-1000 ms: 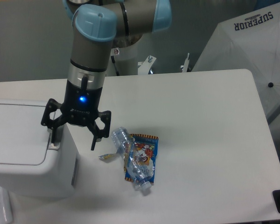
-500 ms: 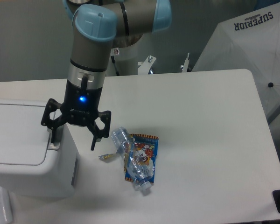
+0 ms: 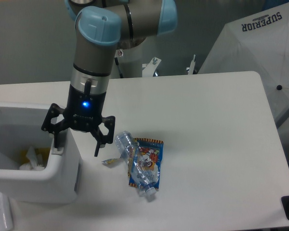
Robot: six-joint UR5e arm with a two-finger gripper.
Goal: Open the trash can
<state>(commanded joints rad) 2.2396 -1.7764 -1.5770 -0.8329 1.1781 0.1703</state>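
Note:
The white boxy trash can [image 3: 62,183] stands at the left edge of the table. Its lid is no longer over the top, and the inside shows white and yellow rubbish [image 3: 30,159]. My gripper [image 3: 76,146] hangs open over the can's right rim. One fingertip [image 3: 56,141] rests at the rim's inner right corner, the other fingertip [image 3: 97,150] hangs outside the can above the table. It holds nothing.
A crushed clear plastic bottle [image 3: 135,163] lies on a colourful snack packet [image 3: 147,161] just right of the gripper. A small yellow wrapper [image 3: 109,161] lies beside them. A white umbrella [image 3: 260,53] stands beyond the table's right back corner.
The flat lid that covered the trash can is gone from the top and the inside now shows. The gripper has barely moved.

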